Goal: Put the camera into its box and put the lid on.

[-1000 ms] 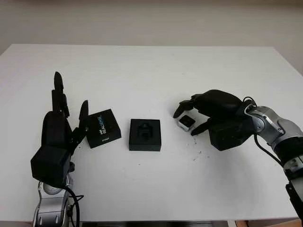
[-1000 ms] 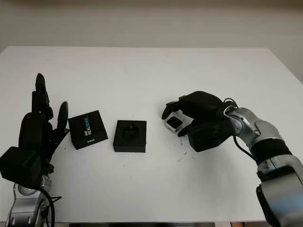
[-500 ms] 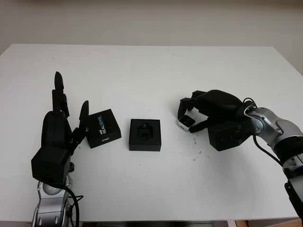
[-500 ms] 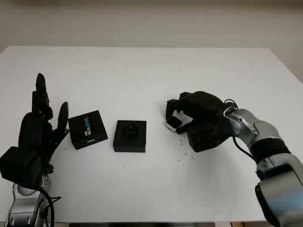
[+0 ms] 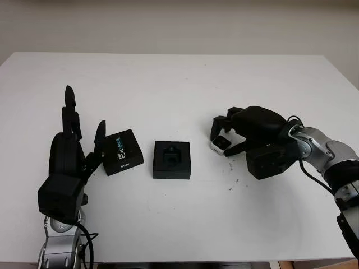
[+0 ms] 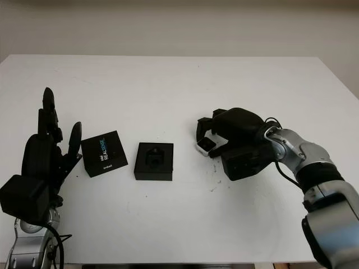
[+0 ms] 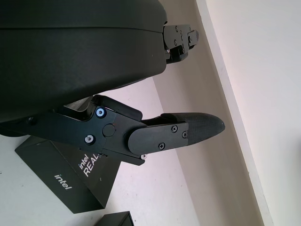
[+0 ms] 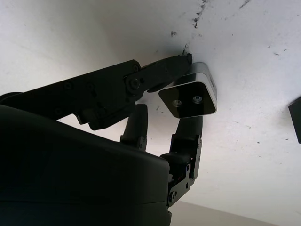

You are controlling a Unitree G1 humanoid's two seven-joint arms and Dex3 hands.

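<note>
A small silver camera (image 5: 221, 144) with a dark lens face (image 8: 190, 101) lies on the white table right of centre. My right hand (image 5: 225, 136) is curled around it, fingers (image 8: 141, 82) pressing its sides. The open black box (image 5: 171, 159), with a moulded insert, sits at the table's middle. Its black lid (image 5: 122, 152), printed with blue and white lettering, lies just left of the box. My left hand (image 5: 73, 140) stands open beside the lid, fingers pointing up; the lid (image 7: 70, 176) shows under it in the left wrist view.
The white table (image 5: 179, 84) stretches wide behind the objects. Small dark specks (image 5: 233, 182) mark the surface near my right hand. The table's front edge runs close to both forearms.
My right hand's fingers have curled in from a spread pose and closed onto the camera. The left hand, box and lid have not moved.
</note>
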